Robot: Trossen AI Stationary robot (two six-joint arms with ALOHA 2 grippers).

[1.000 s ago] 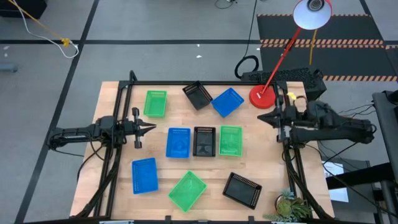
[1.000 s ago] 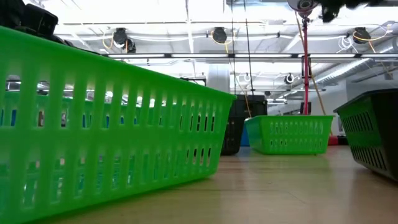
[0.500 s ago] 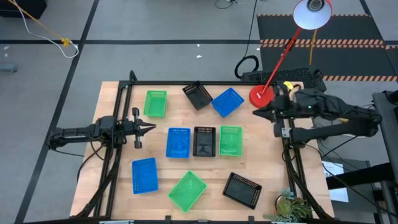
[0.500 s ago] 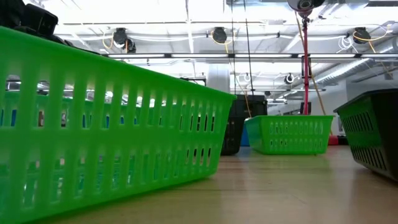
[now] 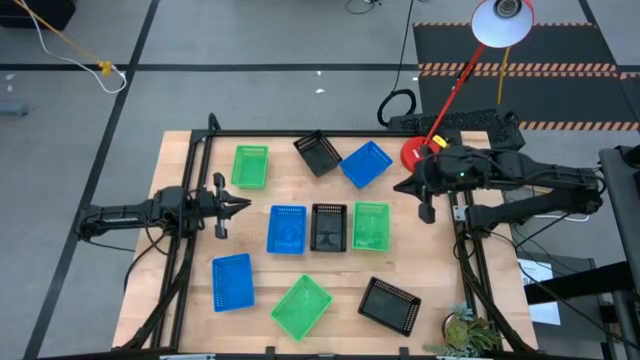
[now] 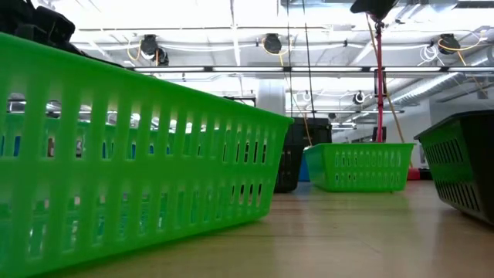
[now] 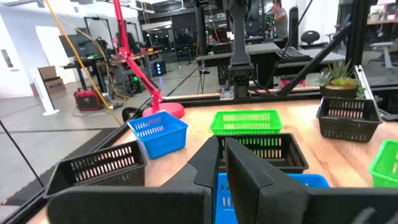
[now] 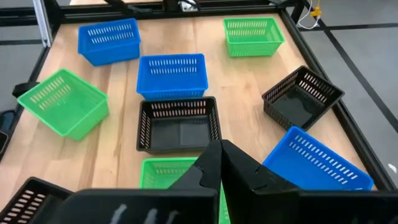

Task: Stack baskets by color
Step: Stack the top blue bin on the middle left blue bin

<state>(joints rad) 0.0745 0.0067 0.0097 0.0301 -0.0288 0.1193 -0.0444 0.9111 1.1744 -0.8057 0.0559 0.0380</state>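
Observation:
Nine baskets lie apart on the wooden table [image 5: 190, 300], each on its base. Across the far part are a green [image 5: 249, 166], a black [image 5: 318, 153] and a blue [image 5: 365, 163] one. In the middle a blue [image 5: 287, 228], a black [image 5: 328, 226] and a green [image 5: 371, 225] stand side by side. Near the front are a blue [image 5: 232, 279], a green [image 5: 301, 305] and a black [image 5: 390, 304]. My left gripper [image 5: 243, 206] is shut and level at the left edge, touching nothing. My right gripper [image 5: 400, 187] is shut, raised and tipped down over the middle green basket [image 8: 165, 171].
A red round lamp base [image 5: 420, 153] stands at the table's far right corner, its arm slanting up to a white shade [image 5: 502, 22]. A small plant [image 5: 468, 335] sits at the near right corner. Black frame rails [image 5: 190, 170] run along the table's left, far and right sides.
My right gripper has gone from the table's right edge toward the middle, tipping its fingers downward; it stays shut. The baskets have not moved.

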